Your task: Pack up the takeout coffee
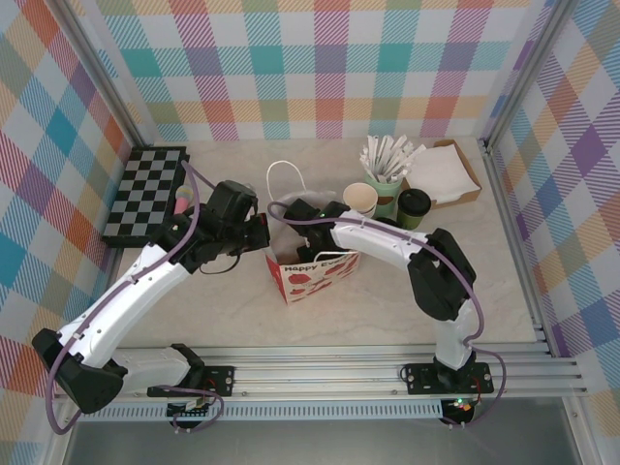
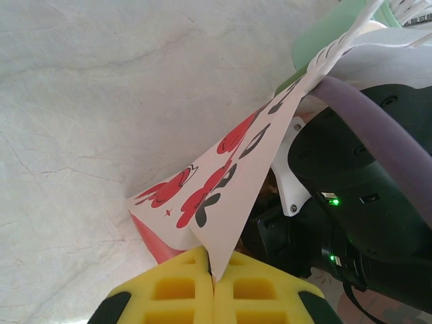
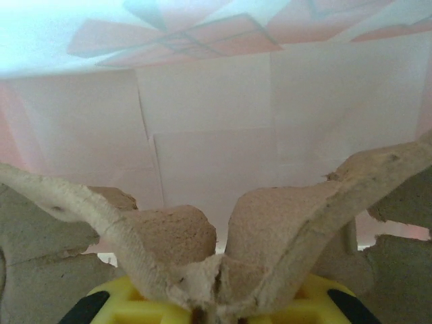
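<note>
The takeout coffee (image 1: 414, 205), a dark-green cup with a black lid, stands on the table right of the white paper bag with red prints (image 1: 315, 271). My left gripper (image 2: 214, 270) is shut on the bag's rim (image 2: 236, 202) at its left side. From the right, my right gripper (image 1: 300, 215) reaches down into the bag. Inside, against the bag's white inner wall (image 3: 216, 121), its yellow pads (image 3: 216, 307) pinch a ridge of a brown pulp cup carrier (image 3: 283, 216).
A stack of lidless cream cups (image 1: 360, 201) and a mint cup of paper-wrapped sticks (image 1: 386, 184) stand beside the coffee. A cardboard tray of napkins (image 1: 446, 172) lies at the back right. A checkerboard (image 1: 145, 194) lies at the back left.
</note>
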